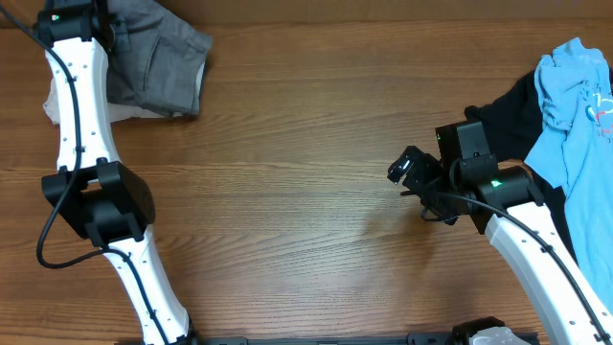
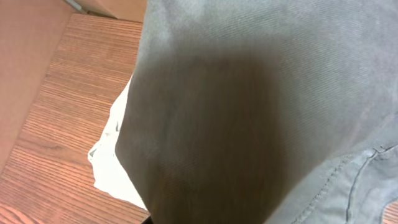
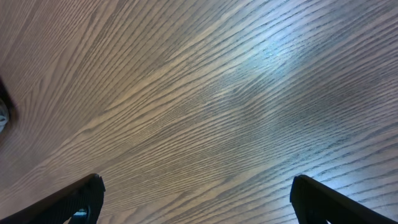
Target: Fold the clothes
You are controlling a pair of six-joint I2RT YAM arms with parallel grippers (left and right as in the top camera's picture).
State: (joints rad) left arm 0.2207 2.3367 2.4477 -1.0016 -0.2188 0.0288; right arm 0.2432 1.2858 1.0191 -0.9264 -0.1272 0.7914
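Grey shorts lie bunched at the table's far left corner, on top of a cream garment that shows along their near edge. My left gripper holds part of the shorts up. In the left wrist view the grey shorts fill the frame and hide the fingers, with the cream garment showing beneath. At the right edge a light blue tee lies over a black tee. My right gripper hovers left of that pile, open, with only bare wood between its fingertips.
The wooden table stretches between the two piles. Its left edge runs close beside the grey shorts. A small white object sits by the right arm's base at the near edge.
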